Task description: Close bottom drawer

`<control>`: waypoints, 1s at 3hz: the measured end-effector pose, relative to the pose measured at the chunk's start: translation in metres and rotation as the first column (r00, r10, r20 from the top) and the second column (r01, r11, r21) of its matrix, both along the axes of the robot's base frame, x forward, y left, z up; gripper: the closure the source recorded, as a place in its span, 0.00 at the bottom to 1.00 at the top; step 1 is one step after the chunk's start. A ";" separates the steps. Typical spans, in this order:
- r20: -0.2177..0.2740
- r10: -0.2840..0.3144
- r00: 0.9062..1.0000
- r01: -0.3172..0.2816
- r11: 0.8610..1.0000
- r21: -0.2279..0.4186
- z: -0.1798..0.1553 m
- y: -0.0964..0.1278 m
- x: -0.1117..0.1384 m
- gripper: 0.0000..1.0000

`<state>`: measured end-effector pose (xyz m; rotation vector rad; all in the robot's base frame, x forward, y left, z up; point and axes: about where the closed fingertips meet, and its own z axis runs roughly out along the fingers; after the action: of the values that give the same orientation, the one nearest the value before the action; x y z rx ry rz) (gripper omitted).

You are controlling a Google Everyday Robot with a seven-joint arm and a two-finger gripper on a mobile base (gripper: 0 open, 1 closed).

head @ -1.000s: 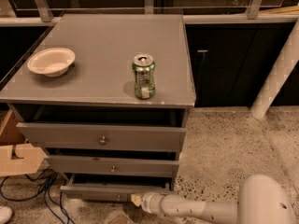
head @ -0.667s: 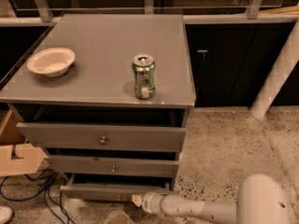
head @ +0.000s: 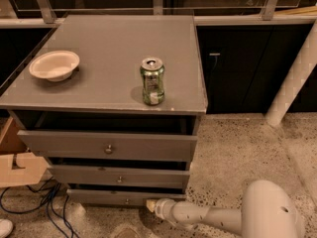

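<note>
The bottom drawer (head: 106, 198) is the lowest of three in the grey cabinet (head: 106, 83). Its slim front panel stands out a little from the cabinet, less than the middle drawer (head: 119, 176) and top drawer (head: 109, 145) above it. Its small round knob (head: 127, 201) shows near the middle. My white arm (head: 208, 216) reaches in from the lower right, low over the floor. The gripper (head: 151, 205) is at the right end of the bottom drawer's front panel, touching or almost touching it.
A white bowl (head: 54, 65) and a dented green can (head: 152, 81) stand on the cabinet top. A wooden box (head: 15, 157) and blue cables (head: 47, 205) lie on the floor at the left. A white pipe (head: 294, 78) slants at the right before dark cupboards (head: 237, 68).
The bottom drawer's front has gone back a little toward the cabinet. The gripper has followed it, staying at the panel's right end.
</note>
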<state>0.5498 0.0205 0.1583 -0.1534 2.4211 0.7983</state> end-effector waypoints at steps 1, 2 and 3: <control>0.005 0.003 1.000 -0.004 1.000 0.010 -0.002 0.001 0.005 1.00; 0.016 0.017 1.000 -0.017 1.000 0.018 0.000 0.007 0.006 1.00; 0.016 0.017 1.000 -0.017 1.000 0.018 0.000 0.007 0.006 1.00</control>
<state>0.5561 0.0277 0.1582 -0.1733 2.4003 0.8231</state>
